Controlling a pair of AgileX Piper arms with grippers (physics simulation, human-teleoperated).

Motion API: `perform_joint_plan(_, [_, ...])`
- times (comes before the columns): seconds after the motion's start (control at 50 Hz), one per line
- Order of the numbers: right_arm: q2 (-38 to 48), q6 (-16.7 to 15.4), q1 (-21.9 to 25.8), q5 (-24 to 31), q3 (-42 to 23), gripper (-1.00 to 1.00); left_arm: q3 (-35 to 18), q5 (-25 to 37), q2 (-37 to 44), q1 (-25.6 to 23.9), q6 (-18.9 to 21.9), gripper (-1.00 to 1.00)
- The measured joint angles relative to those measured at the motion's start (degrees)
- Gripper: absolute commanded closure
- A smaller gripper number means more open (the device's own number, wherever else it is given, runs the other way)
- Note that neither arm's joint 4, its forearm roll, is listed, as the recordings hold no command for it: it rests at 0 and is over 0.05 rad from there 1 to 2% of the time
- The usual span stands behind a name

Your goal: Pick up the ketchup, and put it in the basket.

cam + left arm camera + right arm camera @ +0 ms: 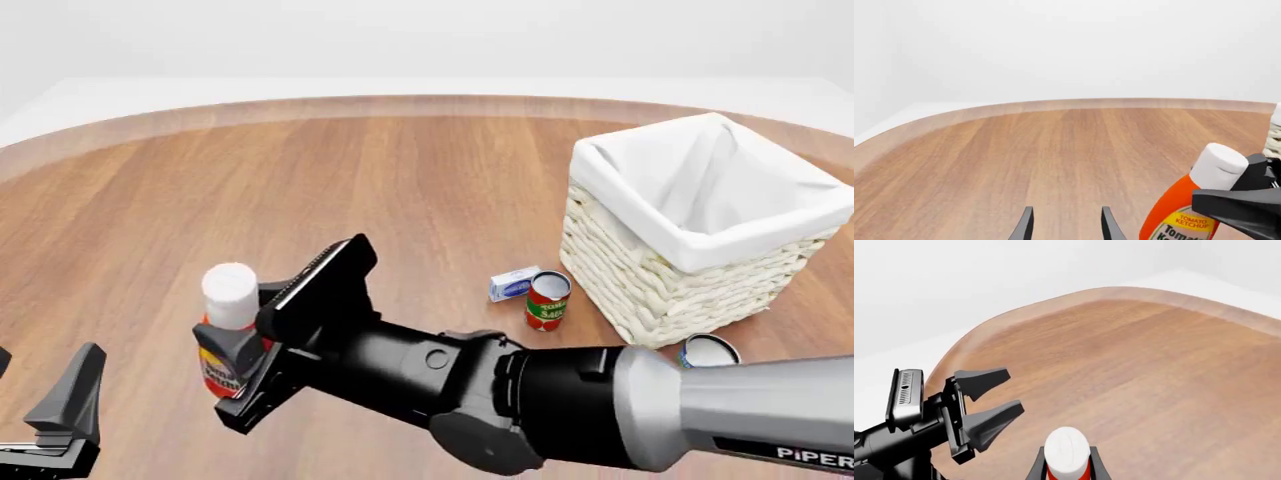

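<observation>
Right pincer (247, 375) of mine is closed on the ketchup (224, 345), gripping its red body below the white cap, with the bottle upright near the tabletop's (400, 180) near-left edge. Left pincer (54, 420) hangs just beside it, fingers parted, holding nothing. From the bottle, the basket (701, 225) lies well away toward the far-right part of the tabletop, mouth open upward. Judging by this, my right arm must carry the bottle across and over the tomato sauce can (547, 300) standing before the basket's wall.
</observation>
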Motion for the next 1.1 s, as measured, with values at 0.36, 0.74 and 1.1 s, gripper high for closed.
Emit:
perform_joint_plan(0.36, [-2.49,-2.57,-3.25,1.03,-0.62,1.00,0.00,0.00,0.00,0.00,0.00,-1.00])
perform_joint_plan(0.74, [-3.31,-6.88,-8.18,0.37,-0.16,1.00,0.00,0.00,0.00,0.00,0.00,-1.00])
perform_joint_plan(1.1, [-4.08,-9.84,-13.91,-1.31,0.91,1.00,0.00,0.00,0.00,0.00,0.00,-1.00])
